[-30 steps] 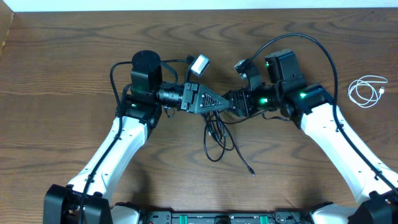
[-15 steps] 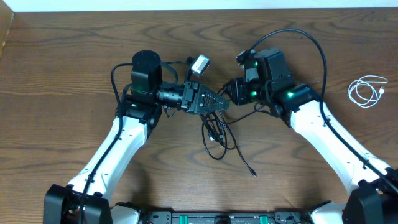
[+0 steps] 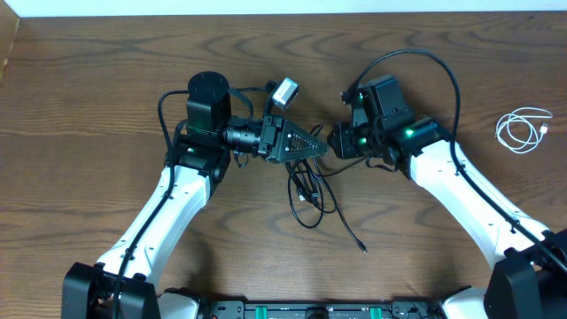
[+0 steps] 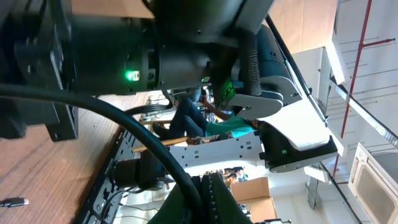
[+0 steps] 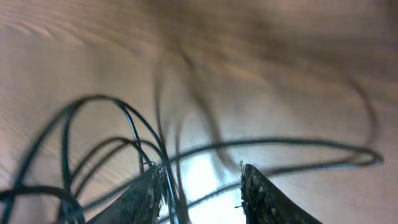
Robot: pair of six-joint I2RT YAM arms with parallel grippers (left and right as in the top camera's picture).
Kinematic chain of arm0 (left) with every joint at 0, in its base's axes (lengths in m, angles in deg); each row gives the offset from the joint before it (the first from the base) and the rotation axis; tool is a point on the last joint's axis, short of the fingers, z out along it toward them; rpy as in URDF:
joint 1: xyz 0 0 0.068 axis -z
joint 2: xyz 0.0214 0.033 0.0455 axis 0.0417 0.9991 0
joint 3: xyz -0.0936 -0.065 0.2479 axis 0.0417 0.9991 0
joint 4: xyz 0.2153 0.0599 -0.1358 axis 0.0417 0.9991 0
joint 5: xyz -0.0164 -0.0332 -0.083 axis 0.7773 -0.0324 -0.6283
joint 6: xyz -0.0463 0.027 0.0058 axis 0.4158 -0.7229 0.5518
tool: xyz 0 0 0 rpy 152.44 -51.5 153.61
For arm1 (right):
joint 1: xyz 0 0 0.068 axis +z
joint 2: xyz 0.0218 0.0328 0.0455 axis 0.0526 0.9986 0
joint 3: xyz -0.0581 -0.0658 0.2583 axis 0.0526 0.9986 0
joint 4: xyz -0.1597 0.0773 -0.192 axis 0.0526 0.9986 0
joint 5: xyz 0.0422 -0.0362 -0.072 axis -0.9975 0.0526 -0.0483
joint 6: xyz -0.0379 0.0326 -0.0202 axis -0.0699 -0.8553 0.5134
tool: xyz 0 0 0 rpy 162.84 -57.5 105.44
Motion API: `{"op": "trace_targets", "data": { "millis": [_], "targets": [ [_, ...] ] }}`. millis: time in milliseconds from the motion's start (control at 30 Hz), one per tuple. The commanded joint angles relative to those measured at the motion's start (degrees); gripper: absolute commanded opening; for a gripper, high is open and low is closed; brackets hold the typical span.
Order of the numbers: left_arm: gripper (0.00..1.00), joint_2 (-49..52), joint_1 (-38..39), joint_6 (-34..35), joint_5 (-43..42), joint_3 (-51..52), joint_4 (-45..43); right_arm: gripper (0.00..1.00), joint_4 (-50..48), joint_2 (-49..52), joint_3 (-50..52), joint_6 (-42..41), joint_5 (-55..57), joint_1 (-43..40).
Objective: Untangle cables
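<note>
Black cables (image 3: 308,188) hang tangled above the middle of the wooden table (image 3: 106,80), with strands rising into the left tool (image 3: 319,151), which is clenched on them. The right tool (image 5: 200,186) is released, its fingers apart around blurred strands. White cable (image 3: 521,130) lies coiled, far right.

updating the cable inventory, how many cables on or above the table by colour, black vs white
tangled bundle of thin black cords: 1 (separate cords cannot be counted)
short white coiled cord: 1
total: 2
</note>
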Motion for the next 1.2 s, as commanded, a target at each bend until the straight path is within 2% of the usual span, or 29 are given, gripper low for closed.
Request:
{"op": "trace_targets", "data": {
  "millis": [0,100,267,567,633,867,967,1033,1167],
  "targets": [
    [0.07,-0.7,0.1,0.0,0.4,-0.5,-0.3,0.41,0.0,0.3,-0.2,5.0,-7.3,-0.2],
    [0.07,-0.7,0.1,1.8,1.2,-0.5,-0.3,0.43,-1.2,0.3,-0.2,9.7,-16.1,-0.3],
    [0.08,-0.7,0.1,7.7,2.1,-0.5,-0.3,0.42,-1.5,0.3,-0.2,13.6,-23.0,-0.5],
    [0.08,-0.7,0.1,8.1,4.2,-0.5,-0.3,0.43,-3.1,0.3,0.0,16.1,-30.5,-3.6],
    [0.08,-0.7,0.1,8.4,4.2,-0.5,-0.3,0.43,-6.7,0.3,0.6,15.4,-32.9,-4.0],
    [0.07,-0.7,0.1,11.3,5.3,-0.5,-0.3,0.47,-30.9,0.3,10.7,2.7,-34.0,-3.3],
    [0.07,-0.7,0.1,12.2,5.5,-0.5,-0.3,0.48,-43.1,0.3,16.0,-3.0,-31.1,-3.3],
    [0.07,-0.7,0.1,12.2,5.5,-0.5,-0.3,0.52,-50.0,0.3,19.1,-5.8,-28.4,-3.3],
    [0.07,-0.7,0.1,12.2,5.5,-0.5,-0.3,0.54,-55.5,0.3,21.6,-6.7,-23.2,-2.0]
  ]
}}
